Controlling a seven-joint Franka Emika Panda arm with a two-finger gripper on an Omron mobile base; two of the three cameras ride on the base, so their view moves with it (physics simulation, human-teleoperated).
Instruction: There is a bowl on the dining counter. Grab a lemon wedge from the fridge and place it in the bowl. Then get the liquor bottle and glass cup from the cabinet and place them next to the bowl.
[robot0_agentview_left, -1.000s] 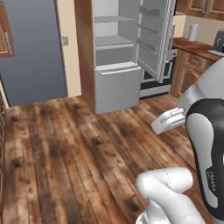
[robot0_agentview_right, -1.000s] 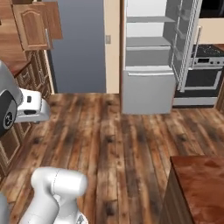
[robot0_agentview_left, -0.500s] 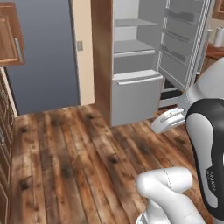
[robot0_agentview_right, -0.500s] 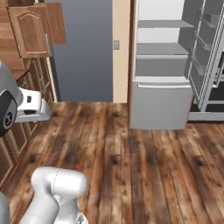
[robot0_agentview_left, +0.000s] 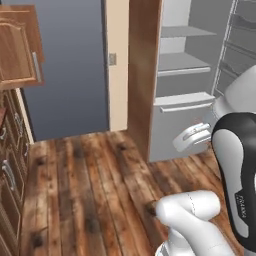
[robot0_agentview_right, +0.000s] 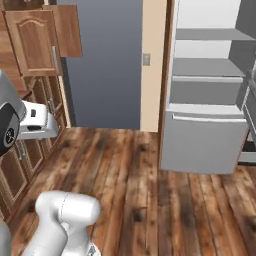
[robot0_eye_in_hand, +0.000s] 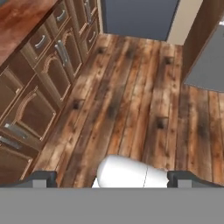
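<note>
With our gripper (robot0_eye_in_hand: 112, 179) spread wide and empty, we reckon the wall cabinet (robot0_agentview_right: 37, 42) at ten o'clock hides slick, breakable glassware, so we'd grab mid-body.

Fridge (robot0_agentview_left: 190, 85) top, right cut off by frame.

Even, flat rendered light, moderately bright. No glare, faint shading only. Soft, low-resolution blur across wood floor (robot0_agentview_right: 150, 190); edges undistorted.

Open fridge (robot0_agentview_right: 207, 115) at right, wall cabinet (robot0_agentview_right: 42, 40) above base cabinets (robot0_eye_in_hand: 41, 78) at left, plank floor (robot0_agentview_right: 135, 185) between
</note>
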